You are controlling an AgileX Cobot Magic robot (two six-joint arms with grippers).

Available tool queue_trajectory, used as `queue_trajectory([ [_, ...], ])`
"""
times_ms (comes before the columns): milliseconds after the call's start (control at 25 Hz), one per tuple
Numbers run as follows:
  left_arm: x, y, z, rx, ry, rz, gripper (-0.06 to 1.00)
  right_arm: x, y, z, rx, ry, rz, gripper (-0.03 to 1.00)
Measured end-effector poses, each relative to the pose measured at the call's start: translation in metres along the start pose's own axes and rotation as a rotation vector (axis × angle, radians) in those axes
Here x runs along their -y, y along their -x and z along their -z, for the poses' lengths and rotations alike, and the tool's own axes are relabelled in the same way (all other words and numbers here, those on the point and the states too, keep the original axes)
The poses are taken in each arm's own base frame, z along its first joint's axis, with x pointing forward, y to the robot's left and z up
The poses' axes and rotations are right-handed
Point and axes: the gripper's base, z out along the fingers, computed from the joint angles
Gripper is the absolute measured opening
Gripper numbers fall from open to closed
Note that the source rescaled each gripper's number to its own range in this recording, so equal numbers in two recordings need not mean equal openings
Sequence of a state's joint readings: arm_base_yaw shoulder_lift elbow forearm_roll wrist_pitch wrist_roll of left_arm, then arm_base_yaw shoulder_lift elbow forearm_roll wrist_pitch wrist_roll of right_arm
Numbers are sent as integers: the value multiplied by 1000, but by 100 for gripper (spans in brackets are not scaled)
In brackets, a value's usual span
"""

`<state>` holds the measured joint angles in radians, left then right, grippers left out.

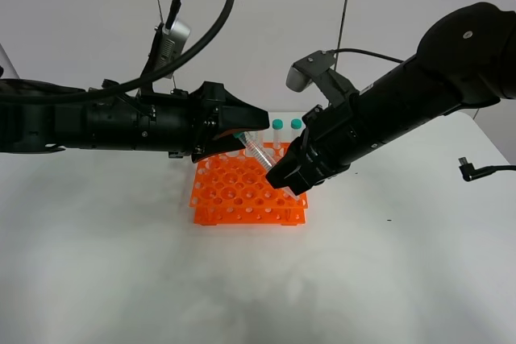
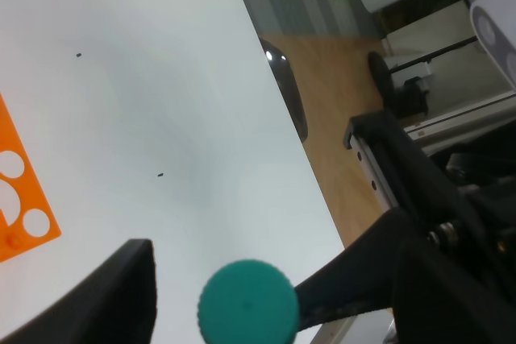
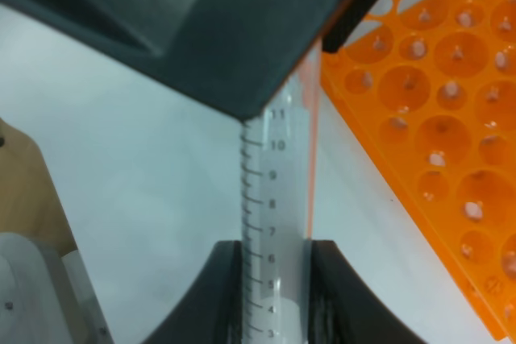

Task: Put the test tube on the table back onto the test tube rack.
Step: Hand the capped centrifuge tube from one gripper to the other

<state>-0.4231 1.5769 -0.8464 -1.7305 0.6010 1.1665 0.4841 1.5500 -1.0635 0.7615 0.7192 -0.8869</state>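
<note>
You had the right claw (image 3: 274, 257) clamped on the test tube (image 1: 260, 151), which was tilted above the test tube rack (image 1: 242, 195), off the surface (image 1: 121, 263), probably for re-gripping. The left wrist view showed your left claw (image 1: 256, 121) standing wide around the teal cap (image 2: 248, 305), with a gap on both sides.

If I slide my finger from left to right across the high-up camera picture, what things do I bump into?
Left arm → tilted test tube → two upright teal-capped tubes → right arm → black cable plug.
</note>
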Motion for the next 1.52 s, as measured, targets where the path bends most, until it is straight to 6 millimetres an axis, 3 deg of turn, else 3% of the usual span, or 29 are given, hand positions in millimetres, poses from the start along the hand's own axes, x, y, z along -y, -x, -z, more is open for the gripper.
queue_trajectory([
  [800, 4, 6, 0, 15, -10, 0, 81, 1, 1, 0, 9, -11, -12, 1],
  [960, 4, 6, 0, 16, -7, 0, 59, 1, 1, 0, 9, -11, -12, 1],
  [1200, 1, 7, 0, 24, 18, -4, 3, 1, 1, 0, 11, -11, -14, 1],
  [1520, 1, 7, 0, 24, 18, -4, 0, 1, 1, 0, 12, -12, -14, 1],
])
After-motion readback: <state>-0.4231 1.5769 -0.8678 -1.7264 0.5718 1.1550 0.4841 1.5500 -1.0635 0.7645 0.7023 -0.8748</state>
